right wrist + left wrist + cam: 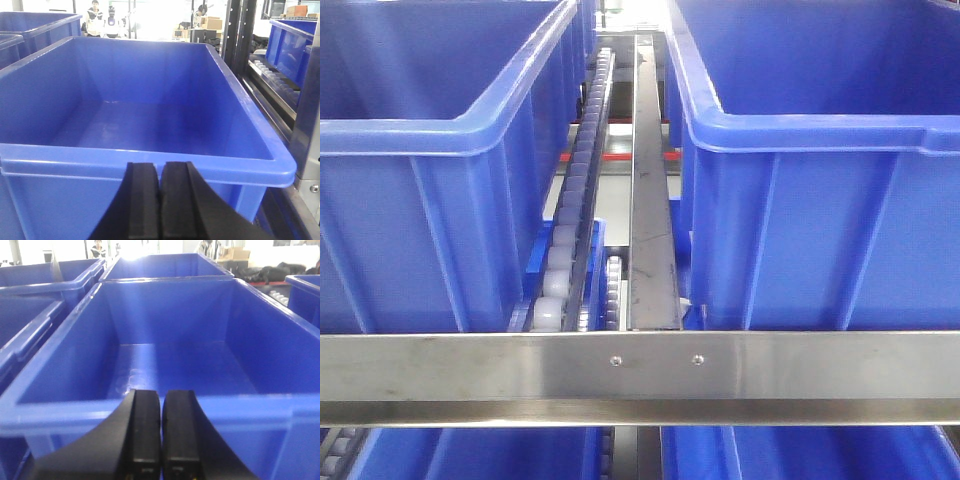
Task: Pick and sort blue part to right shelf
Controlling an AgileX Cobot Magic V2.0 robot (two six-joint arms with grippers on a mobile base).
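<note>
Both closed pincers, left pincer (161, 440) and right pincer (161, 200), face empty blue bins (150, 155); no blue part visible, so its bearing cannot be told.

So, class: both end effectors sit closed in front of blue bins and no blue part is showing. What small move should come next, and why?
Probably tilt the right end effector down or sideways to search. Its bin looks empty, as does the left end effector's bin, so the part must be found first.
</note>
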